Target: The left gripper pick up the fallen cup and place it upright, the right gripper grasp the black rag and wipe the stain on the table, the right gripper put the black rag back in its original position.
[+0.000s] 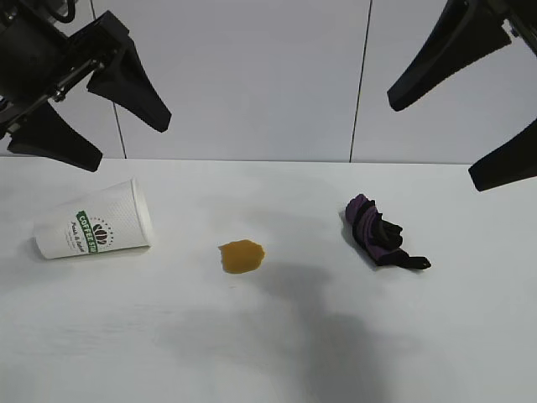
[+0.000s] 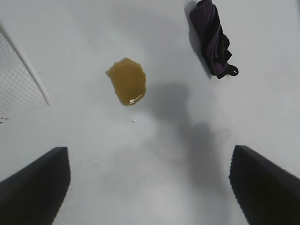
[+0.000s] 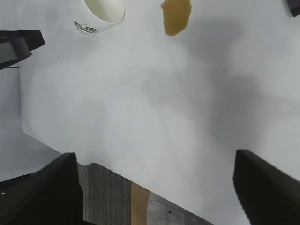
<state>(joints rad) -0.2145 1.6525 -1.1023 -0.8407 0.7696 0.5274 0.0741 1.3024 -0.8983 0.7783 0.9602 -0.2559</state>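
Exterior view: my left gripper (image 1: pixel 91 107) hangs released above the cup (image 1: pixel 94 220), which lies on its side on the tabletop (image 1: pixel 268 336), beside the stain (image 1: pixel 242 256). I'd descend squarely across its dimpled wall before clamping.

Colours on the white table (image 1: pixel 277 353)

Cup (image 1: pixel 94 220): white w/ green banner logo, dimpled sides. Stain (image 1: pixel 242 256): amber-brown blotch, glossy highlight in left wrist view. Black rag (image 1: pixel 379 232): black w/ purple folds. Both grippers, left (image 1: pixel 94 113) & right (image 1: pixel 457 134): matte black fingers. Wall behind: pale grey panels, dark seams.
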